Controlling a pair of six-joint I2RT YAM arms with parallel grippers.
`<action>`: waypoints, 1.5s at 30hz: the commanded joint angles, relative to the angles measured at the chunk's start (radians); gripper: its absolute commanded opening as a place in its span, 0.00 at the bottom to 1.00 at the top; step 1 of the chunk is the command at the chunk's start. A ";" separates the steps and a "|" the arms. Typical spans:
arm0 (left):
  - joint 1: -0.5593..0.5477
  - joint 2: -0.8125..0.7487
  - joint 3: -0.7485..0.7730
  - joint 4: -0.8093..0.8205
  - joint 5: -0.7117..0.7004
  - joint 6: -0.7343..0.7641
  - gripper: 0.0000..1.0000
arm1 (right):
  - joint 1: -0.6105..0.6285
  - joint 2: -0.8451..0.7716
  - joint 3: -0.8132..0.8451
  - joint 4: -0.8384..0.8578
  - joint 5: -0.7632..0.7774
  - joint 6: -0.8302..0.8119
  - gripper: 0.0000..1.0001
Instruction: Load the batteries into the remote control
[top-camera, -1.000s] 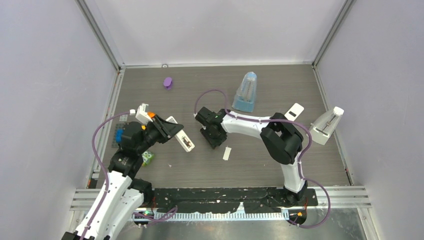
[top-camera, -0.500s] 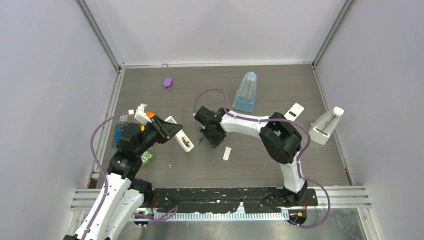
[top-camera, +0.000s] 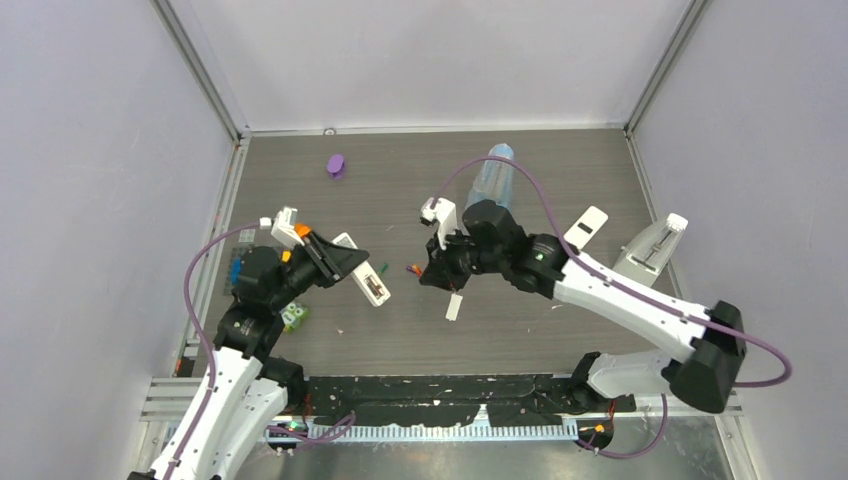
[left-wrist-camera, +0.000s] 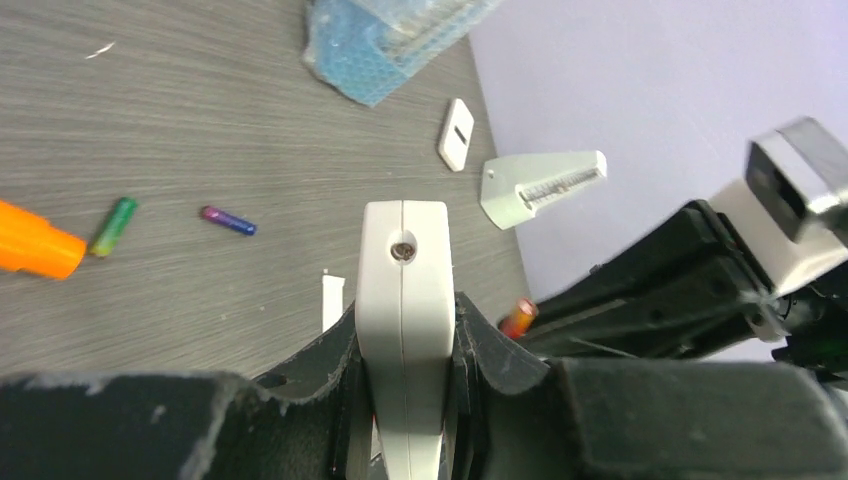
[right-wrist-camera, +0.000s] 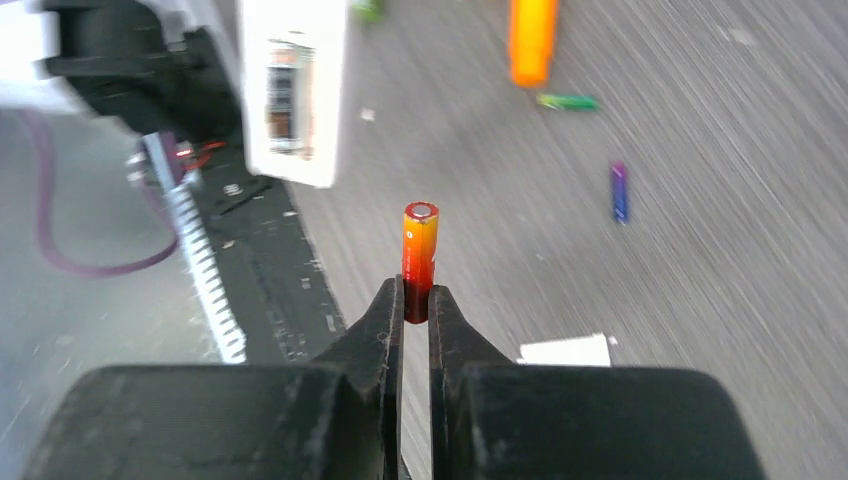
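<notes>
Right jaws pinch an orange-red battery (right-wrist-camera: 419, 250) mid-frame, left jaws clamp the remote (right-wrist-camera: 315, 60) upper left, its blurred bay seemingly empty; green battery (right-wrist-camera: 566, 101) and purple battery (right-wrist-camera: 619, 191) lie on the tabletop (right-wrist-camera: 720, 260), so nothing's loaded yet.

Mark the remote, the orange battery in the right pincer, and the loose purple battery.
remote (left-wrist-camera: 403, 290): left wrist view, its white end face.
orange battery (right-wrist-camera: 420, 250): right wrist view, middle of its wrapper.
purple battery (left-wrist-camera: 228, 220): left wrist view, middle of the cell.

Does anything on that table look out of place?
A small green cylinder battery and a small purple cylinder battery lie loose on the grey wood-grain table, pointing different ways; a flat white plastic strip lies alone. Nothing looks broken.
</notes>
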 joint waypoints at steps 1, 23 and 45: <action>0.005 0.003 0.026 0.168 0.128 -0.021 0.00 | 0.033 -0.107 -0.052 0.145 -0.282 -0.108 0.05; 0.003 0.007 -0.024 0.564 0.363 -0.147 0.00 | 0.225 -0.233 0.033 0.215 -0.645 -0.185 0.06; -0.021 0.060 -0.031 0.564 0.345 -0.231 0.00 | 0.282 -0.215 0.156 0.060 -0.521 -0.205 0.05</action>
